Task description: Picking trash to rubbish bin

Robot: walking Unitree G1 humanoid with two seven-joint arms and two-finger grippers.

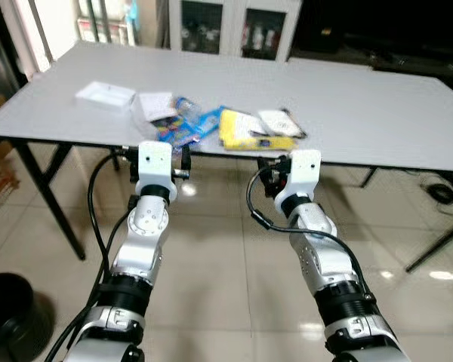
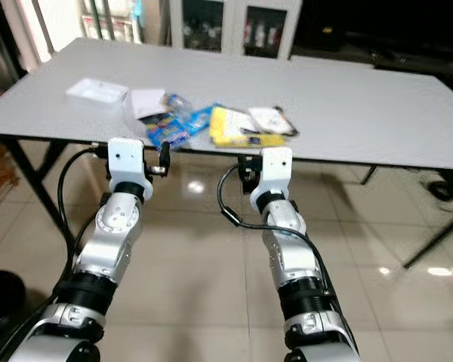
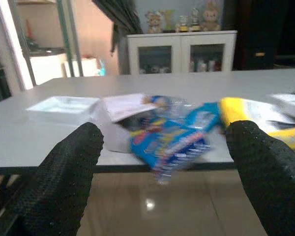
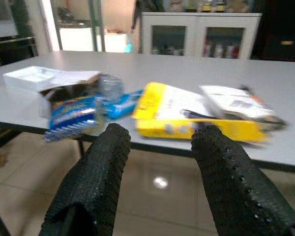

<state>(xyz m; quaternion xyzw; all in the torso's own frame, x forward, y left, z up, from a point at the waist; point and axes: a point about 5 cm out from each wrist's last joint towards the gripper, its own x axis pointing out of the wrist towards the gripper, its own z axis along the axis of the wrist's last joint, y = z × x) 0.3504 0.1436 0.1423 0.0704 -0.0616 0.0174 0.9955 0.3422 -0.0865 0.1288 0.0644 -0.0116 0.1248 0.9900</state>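
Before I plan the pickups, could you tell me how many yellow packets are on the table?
1: the yellow packet lies at the table's near edge, right of the blue wrappers.

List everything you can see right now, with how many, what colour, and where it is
table: one, grey, ahead of the robot
white tray: one, on the table, left of the pile
blue wrappers: a few, blue, at the table's near edge
yellow packet: one, yellow, right of the blue wrappers
rubbish bin: one, black, on the floor at the robot's left
cabinet: one, white, behind the table
left gripper: one, black fingers, open, facing the blue wrappers
right gripper: one, black fingers, open, facing the yellow packet
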